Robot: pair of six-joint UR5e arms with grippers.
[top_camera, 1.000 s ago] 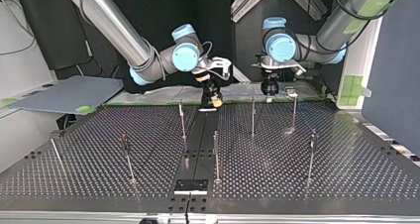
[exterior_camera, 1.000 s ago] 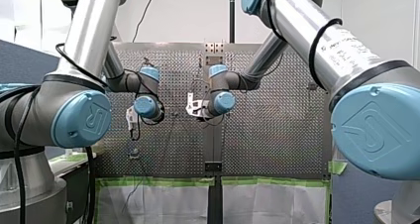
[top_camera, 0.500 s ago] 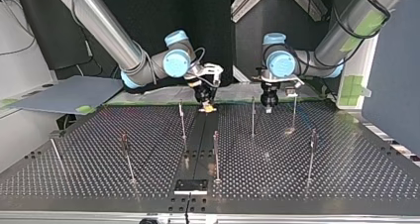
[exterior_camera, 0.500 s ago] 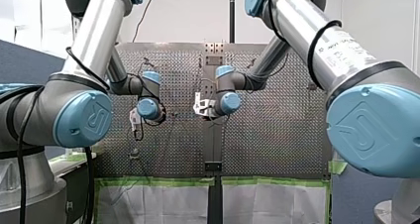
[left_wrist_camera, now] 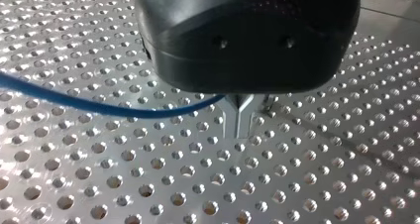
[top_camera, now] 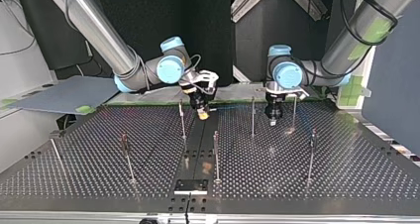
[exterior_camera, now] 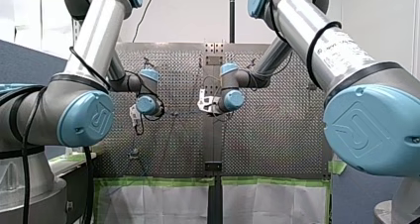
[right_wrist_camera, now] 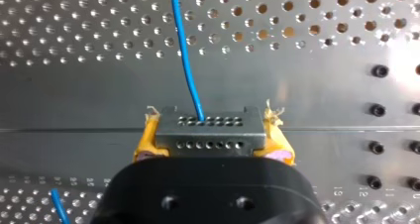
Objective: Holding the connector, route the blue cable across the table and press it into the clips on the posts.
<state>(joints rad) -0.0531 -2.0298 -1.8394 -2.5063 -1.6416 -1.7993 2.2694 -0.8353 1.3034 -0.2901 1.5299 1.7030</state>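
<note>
Low over the holey table (top_camera: 322, 184), the blue cable (right_wrist_camera: 185, 60) is held at two spots near the thin posts (top_camera: 183, 121).
My right gripper (top_camera: 202, 114) squeezes the grey connector (right_wrist_camera: 207, 131) between its yellow pads (right_wrist_camera: 147, 140), and the blue cable runs out of the connector and away over the table. My left gripper (left_wrist_camera: 238, 121) has its metal fingers pinched tight, and the cable comes in from the side and ends right at them, just above the holes.
</note>
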